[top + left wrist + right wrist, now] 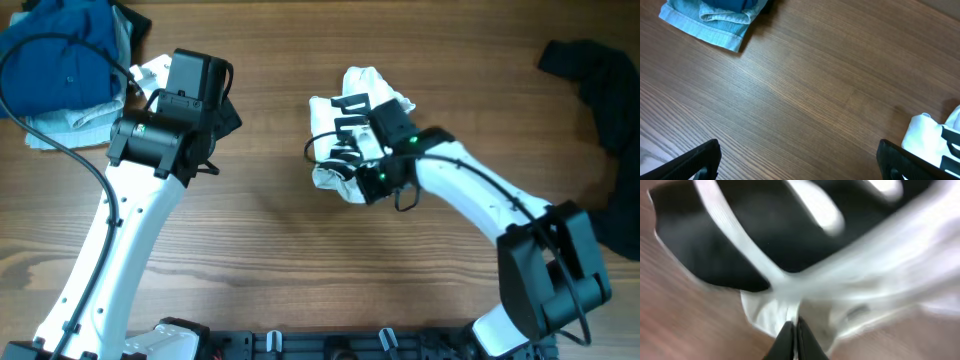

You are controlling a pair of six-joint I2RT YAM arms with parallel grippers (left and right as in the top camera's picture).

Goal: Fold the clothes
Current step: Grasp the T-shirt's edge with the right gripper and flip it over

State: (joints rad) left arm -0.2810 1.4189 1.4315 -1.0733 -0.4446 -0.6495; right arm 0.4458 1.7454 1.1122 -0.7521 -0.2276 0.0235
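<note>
A white garment with black markings (352, 108) lies bunched at the table's middle. My right gripper (368, 183) is at its near edge, shut on a fold of the white cloth (790, 311); the wrist view is blurred by motion. My left gripper (200, 150) is open and empty above bare wood; its two fingers show at the lower corners of the left wrist view (800, 165). A corner of the white garment (927, 137) shows at the right of that view.
A pile of blue clothes on pale denim (65, 65) sits at the back left; its denim hem (710, 27) shows in the left wrist view. A dark garment (605, 95) lies at the right edge.
</note>
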